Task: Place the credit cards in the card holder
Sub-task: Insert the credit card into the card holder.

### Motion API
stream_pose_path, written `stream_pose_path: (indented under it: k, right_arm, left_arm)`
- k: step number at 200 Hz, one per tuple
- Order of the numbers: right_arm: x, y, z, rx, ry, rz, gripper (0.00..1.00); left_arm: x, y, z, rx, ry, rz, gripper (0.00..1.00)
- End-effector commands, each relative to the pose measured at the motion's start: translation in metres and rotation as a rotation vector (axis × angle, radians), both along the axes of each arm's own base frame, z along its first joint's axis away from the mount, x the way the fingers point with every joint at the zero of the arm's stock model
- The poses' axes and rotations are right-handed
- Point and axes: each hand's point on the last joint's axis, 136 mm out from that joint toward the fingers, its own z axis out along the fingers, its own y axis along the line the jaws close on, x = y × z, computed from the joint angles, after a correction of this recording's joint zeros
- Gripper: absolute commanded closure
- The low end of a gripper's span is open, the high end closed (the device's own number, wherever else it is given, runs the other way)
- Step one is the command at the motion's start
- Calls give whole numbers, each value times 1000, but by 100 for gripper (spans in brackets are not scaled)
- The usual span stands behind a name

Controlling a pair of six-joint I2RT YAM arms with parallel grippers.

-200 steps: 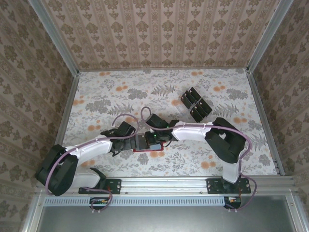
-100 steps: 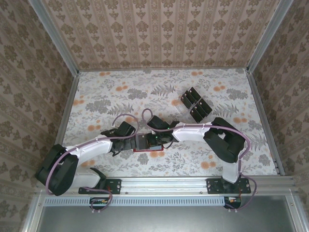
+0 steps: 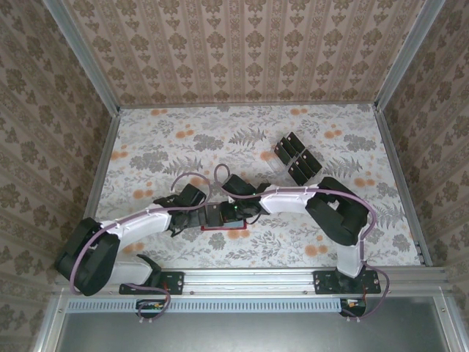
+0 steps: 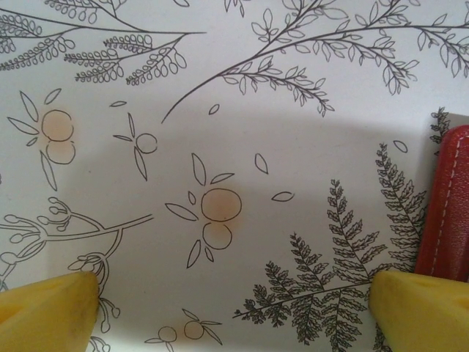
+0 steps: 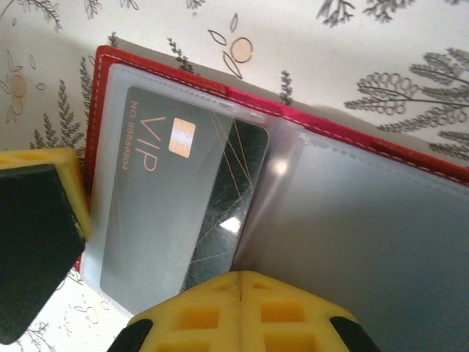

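The right gripper [image 5: 241, 287] has its yellow fingers nearly closed, most likely on something thin. The tips rest at the near edge of a grey card [image 5: 146, 213] marked VIP. Most of this card lies under a clear sleeve of the open card holder [image 5: 330, 123], and one dark strip is uncovered. The red card holder lies flat on the flowered table [image 3: 183, 139], close to the near edge and a little left of centre.

The left gripper [image 4: 234, 308] is spread wide and empty. One of its fingertips [image 4: 421, 308] sits just beside the holder's red edge [image 4: 447, 213], probably steadying it.

Little has changed over the last second. The right arm has edged slightly leftward above the holder, and neither gripper has opened or closed. This looks like a slow push seating the card, so one card seems nearly in.

The other credit cards [image 3: 297, 158], a black cluster, lie well apart toward the far right corner.
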Motion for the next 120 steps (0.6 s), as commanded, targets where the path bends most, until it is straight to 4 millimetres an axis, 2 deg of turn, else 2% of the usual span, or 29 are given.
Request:
stream_pose_path:
  k: [1, 70, 120]
  right_arm:
    - [-4, 12, -2, 23, 26, 13, 100]
    - [-6, 23, 0, 50, 39, 26, 100]
    - [-2, -9, 5, 2, -10, -21, 98]
  left_arm:
    - [-10, -4, -25, -24, 59, -5, 0]
    - [-9, -6, -24, -26, 59, -6, 0]
    - [-6, -8, -19, -28, 50, -11, 0]
